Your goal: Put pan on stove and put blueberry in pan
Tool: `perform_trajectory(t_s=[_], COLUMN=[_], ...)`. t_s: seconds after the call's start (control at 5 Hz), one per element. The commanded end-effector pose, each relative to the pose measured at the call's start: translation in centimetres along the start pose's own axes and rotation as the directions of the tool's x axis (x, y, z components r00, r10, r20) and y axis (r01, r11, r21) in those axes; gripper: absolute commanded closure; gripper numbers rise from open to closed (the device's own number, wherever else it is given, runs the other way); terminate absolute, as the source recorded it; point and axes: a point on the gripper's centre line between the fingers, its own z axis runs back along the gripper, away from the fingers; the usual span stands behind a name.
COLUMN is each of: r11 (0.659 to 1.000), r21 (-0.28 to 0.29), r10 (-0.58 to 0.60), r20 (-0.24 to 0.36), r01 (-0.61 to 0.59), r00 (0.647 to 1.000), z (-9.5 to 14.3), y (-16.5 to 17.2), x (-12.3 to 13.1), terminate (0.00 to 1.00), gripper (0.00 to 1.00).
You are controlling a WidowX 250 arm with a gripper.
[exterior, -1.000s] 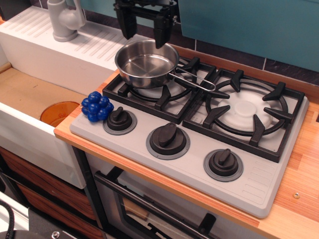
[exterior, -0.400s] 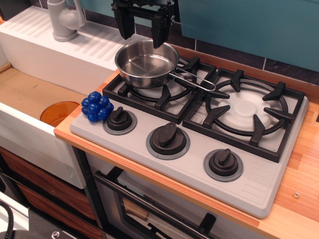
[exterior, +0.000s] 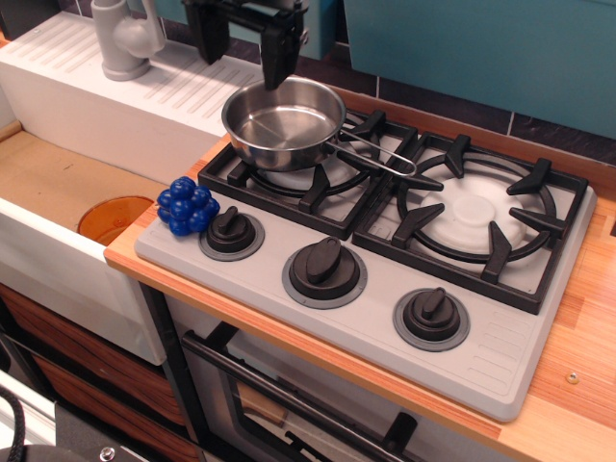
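Observation:
The shiny steel pan (exterior: 282, 120) sits on the left grate of the grey stove (exterior: 500, 346), its wire handle pointing right. The pan is empty. The blueberry (exterior: 187, 205), a cluster of dark-blue balls, lies at the stove's front left corner beside the left knob. My gripper (exterior: 243, 48) hangs above and behind the pan's left rim, over the white drainboard edge. Its two black fingers are spread apart and hold nothing.
A white sink unit with a grey faucet (exterior: 123, 38) stands at the back left. An orange disc (exterior: 114, 218) lies in the basin left of the blueberry. Three black knobs (exterior: 324, 269) line the stove's front. The right grate (exterior: 475, 214) is bare.
My gripper has moved left, from above the pan's back rim toward the sink side, still open. The pan and blueberry have not moved.

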Motion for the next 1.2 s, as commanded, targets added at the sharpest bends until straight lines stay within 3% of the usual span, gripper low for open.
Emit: perform_trajectory(t_s=[0.0, 0.4, 1.0], r11=[0.996, 0.995, 0.996], r21=[0.077, 0.07, 0.048], r10=[0.029, 0.056, 0.066], r20=[0.107, 0.134, 0.168], r01=[-0.037, -0.066, -0.075], r00=[0.994, 0.989, 0.984], z=[1.6, -0.2, -3.7], y=[0.9, 0.2, -0.1], x=[-3.2, -6.1, -7.7], terminate=[0.0, 0.0, 0.0], gripper=[0.0, 0.0, 0.0])
